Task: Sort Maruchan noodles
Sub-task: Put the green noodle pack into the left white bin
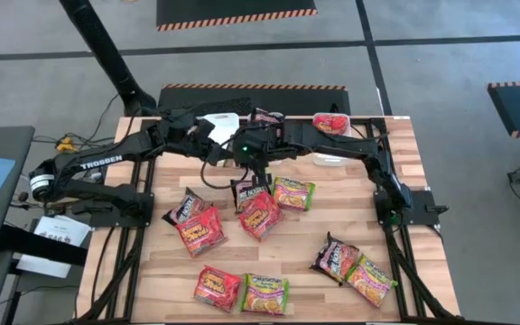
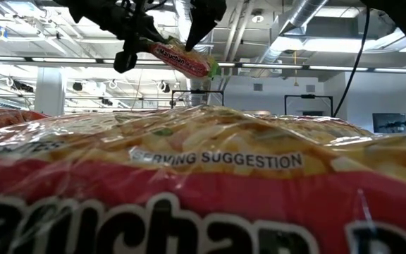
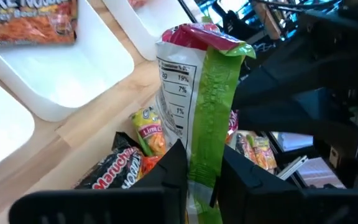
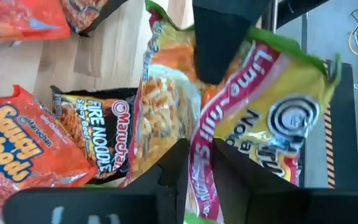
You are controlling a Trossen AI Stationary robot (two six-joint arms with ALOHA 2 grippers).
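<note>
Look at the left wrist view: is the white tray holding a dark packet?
Yes. A dark Fire Noodle packet lies inside the white tray.
</note>
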